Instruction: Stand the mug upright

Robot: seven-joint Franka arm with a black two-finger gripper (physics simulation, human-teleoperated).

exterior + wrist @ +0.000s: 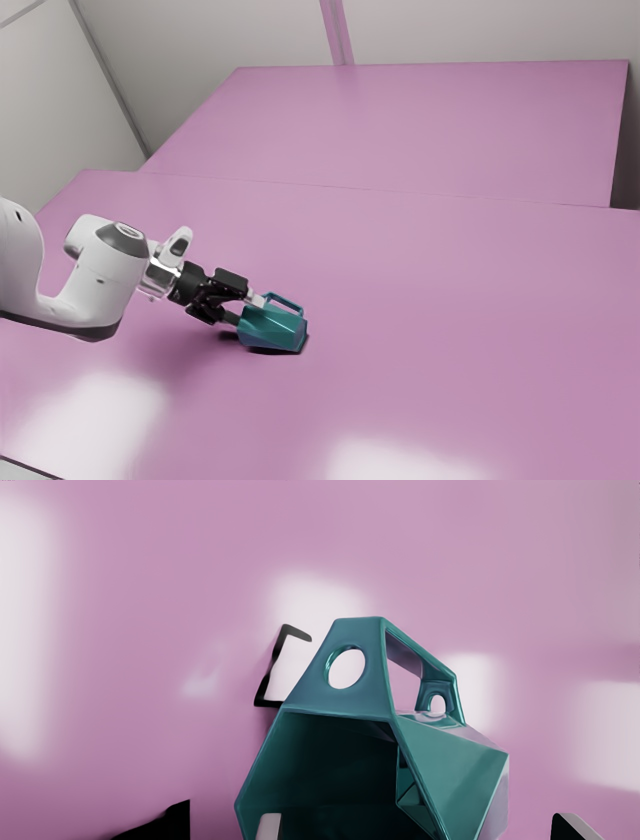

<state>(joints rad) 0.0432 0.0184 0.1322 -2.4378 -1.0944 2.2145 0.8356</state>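
The teal mug (273,328) lies on its side on the pink table (430,290), handle (286,302) uppermost, its mouth facing the gripper (246,309); the gripper stands wide, one finger (269,827) overlapping the dark mouth in the wrist view, the other beyond the mug's outer wall; whether either touches, I can't tell.

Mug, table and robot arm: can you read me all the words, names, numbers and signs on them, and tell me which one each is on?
Mug: no writing to read.
Table: no writing to read.
White arm: a small dark mark, too small to tell if it is writing.
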